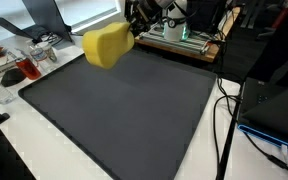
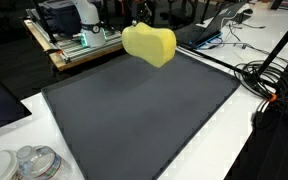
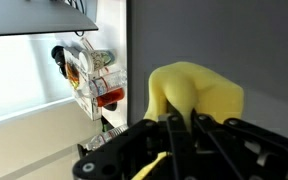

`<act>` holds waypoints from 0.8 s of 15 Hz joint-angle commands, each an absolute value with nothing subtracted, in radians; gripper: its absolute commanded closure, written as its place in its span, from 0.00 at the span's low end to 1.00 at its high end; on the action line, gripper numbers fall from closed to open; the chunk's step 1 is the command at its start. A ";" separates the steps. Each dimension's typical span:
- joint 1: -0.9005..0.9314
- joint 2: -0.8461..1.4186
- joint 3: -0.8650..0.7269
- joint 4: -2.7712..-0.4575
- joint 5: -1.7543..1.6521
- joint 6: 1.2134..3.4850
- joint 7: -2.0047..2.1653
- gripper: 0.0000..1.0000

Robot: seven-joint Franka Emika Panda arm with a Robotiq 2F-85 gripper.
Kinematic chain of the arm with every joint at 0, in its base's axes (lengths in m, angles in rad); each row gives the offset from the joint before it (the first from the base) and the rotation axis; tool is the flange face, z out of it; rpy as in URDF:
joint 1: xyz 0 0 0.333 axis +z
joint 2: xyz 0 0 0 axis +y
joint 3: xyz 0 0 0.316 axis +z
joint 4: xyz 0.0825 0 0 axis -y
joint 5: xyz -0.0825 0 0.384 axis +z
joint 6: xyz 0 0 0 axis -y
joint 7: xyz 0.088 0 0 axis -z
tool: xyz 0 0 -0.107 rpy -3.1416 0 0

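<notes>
No text, label, brand, number or sign can be read in any view. The soft yellow foam block (image 1: 108, 46) shows plain, unprinted faces in both exterior views and in the wrist view. The clear plastic containers (image 3: 94, 78), at about nine o'clock in the wrist view, are too blurred for any lettering to be made out. The white and black machine (image 2: 72, 22) on a wooden board, at about eleven o'clock in an exterior view, is too small to show any marking.
</notes>
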State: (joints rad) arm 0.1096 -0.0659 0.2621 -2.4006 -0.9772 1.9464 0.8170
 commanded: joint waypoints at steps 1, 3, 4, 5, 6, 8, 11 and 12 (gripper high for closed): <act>0.158 -0.022 0.258 -2.336 -1.053 1.848 0.868 0.98; 0.176 -0.008 0.258 -2.314 -1.072 1.811 0.880 0.98; 0.183 0.003 0.258 -2.303 -1.079 1.789 0.881 0.98; 0.190 0.013 0.257 -2.295 -1.081 1.776 0.882 0.98; 0.195 0.020 0.257 -2.289 -1.078 1.767 0.883 0.68; 0.204 0.033 0.256 -2.275 -1.073 1.745 0.884 0.62; 0.213 0.052 0.255 -2.260 -1.071 1.718 0.888 0.40; 0.215 0.056 0.255 -2.257 -1.067 1.712 0.887 0.33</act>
State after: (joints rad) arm 0.1935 0.0264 0.2620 -2.2846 -1.0486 1.7538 0.8641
